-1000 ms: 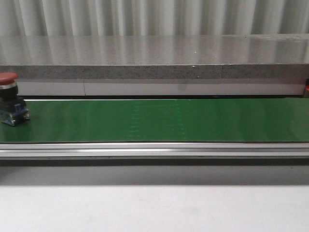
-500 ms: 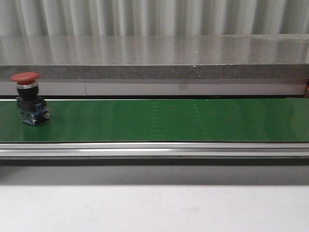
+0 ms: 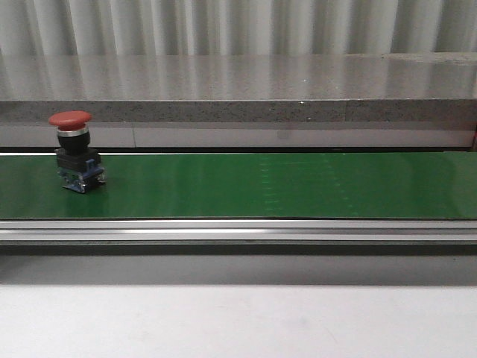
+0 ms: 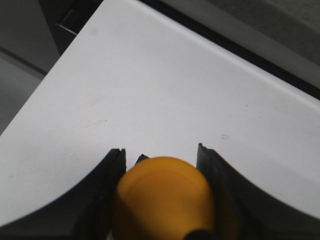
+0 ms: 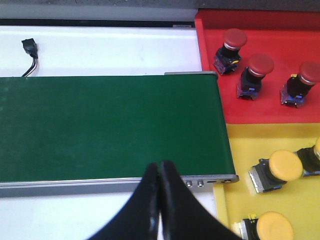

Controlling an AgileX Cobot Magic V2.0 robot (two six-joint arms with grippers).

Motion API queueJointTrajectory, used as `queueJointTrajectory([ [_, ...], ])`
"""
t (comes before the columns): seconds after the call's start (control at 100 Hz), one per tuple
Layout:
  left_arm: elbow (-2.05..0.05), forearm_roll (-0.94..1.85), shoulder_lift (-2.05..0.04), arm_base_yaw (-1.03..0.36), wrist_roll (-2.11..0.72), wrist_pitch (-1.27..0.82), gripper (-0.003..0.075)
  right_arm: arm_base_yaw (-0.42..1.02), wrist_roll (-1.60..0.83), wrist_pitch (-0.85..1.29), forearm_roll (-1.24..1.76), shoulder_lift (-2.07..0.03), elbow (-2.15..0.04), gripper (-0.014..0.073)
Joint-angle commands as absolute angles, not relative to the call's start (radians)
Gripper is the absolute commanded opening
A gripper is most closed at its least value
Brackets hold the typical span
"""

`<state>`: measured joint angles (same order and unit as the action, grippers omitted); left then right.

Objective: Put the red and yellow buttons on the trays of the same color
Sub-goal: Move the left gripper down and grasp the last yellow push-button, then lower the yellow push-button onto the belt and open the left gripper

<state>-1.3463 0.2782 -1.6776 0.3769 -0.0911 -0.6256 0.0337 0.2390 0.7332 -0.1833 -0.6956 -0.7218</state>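
Note:
A red button [image 3: 74,150] with a black and blue base stands upright on the green belt [image 3: 261,186] at the left in the front view. My left gripper [image 4: 161,156] is shut on a yellow button [image 4: 162,200] above a white surface [image 4: 150,95]. My right gripper [image 5: 160,167] is shut with nothing in it, over the belt's [image 5: 110,127] near rail. In the right wrist view the red tray [image 5: 280,107] holds three red buttons [image 5: 252,72], and the yellow tray [image 5: 295,205] beside it holds three yellow buttons [image 5: 280,167]. Neither gripper shows in the front view.
A grey stone ledge [image 3: 238,89] runs behind the belt. An aluminium rail [image 3: 238,231] edges the belt's front, with a white tabletop [image 3: 238,321] before it. A small black connector with wires [image 5: 30,50] lies on the white surface beyond the belt.
The red button has travelled to the right along the belt, from the frame's left edge to well inside the view.

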Motion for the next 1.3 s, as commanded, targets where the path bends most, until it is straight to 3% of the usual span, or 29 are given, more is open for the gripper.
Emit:
queueJointTrajectory([
  [0.0,-1.342,0.301,-1.572,0.338,-0.093,-0.598,-0.002,0.035,0.231,0.676,-0.198,-0.692,-0.75,-0.0067],
  [0.45,-1.084,0.299,-1.473,0.124,-0.096,-0.473,-0.002,0.035,0.231,0.676,-0.198,-0.692,-0.75,-0.0067],
  [0.91,-1.0,0.295,-1.482,0.098,-0.096,-0.42,-0.0011,0.035,0.231,0.676,-0.198,-0.692,-0.75,-0.0067],
  [1.03,-0.996,0.293,-1.482,0.098,-0.098,-0.43,0.0104,0.035,0.231,0.676,-0.198,-0.692,-0.75,-0.0067],
  [1.21,-0.994,0.293,-1.497,0.098,-0.098,-0.455,0.0447,0.035,0.231,0.676,-0.198,-0.692,-0.75,-0.0067],
  [1.29,-0.994,0.293,-1.497,0.098,-0.098,-0.457,0.0559,0.035,0.231,0.676,-0.198,-0.692,-0.75,-0.0067],
])
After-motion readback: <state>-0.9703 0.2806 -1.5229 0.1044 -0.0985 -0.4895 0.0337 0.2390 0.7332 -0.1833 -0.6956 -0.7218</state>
